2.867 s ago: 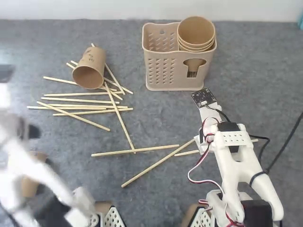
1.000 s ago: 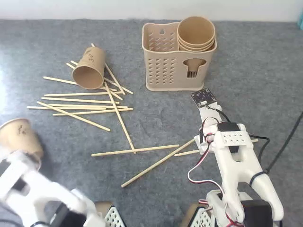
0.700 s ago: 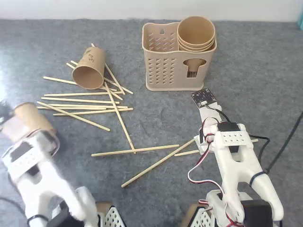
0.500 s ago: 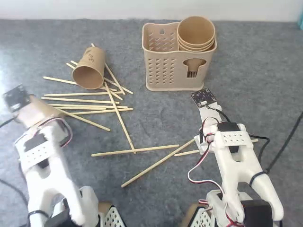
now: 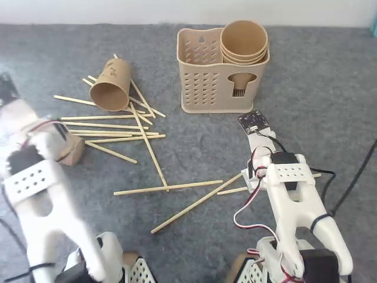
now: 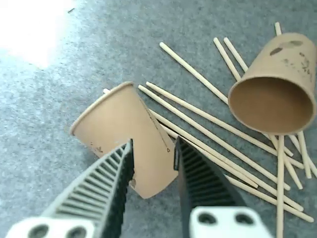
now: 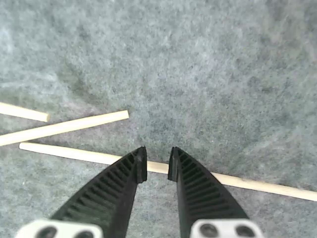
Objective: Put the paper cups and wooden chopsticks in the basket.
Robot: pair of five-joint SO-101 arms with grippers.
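Paper cups (image 5: 244, 36) are noted stacked in the right-hand compartment of the basket (image 5: 203, 82), as seen from the high view. The count cannot be resolved, as only nested rims are seen.

A lying cup (image 5: 110, 88) is recorded on its side on the grey carpet (image 5: 330, 88), mouth toward the arms, resting across the far end of the loose chopsticks (image 5: 106, 127).

The gripped cup (image 6: 121, 129) is seen lying tilted, its side wall clamped between the fingers of the left gripper (image 6: 152, 161) and its rim away from the chopstick fan. From above it is largely covered by the left arm (image 5: 35, 188), with only one brown corner exposed. Whether it touches the carpet cannot be judged.

The fingers of the right gripper (image 7: 156, 161) are drawn almost together, with a thin slit left between them and nothing clamped. A single chopstick (image 7: 247, 181) passes behind the tips, its far end cut off at the frame edge. Contact with it cannot be made out. From above, these fingers are hidden under the right arm (image 5: 291, 194).
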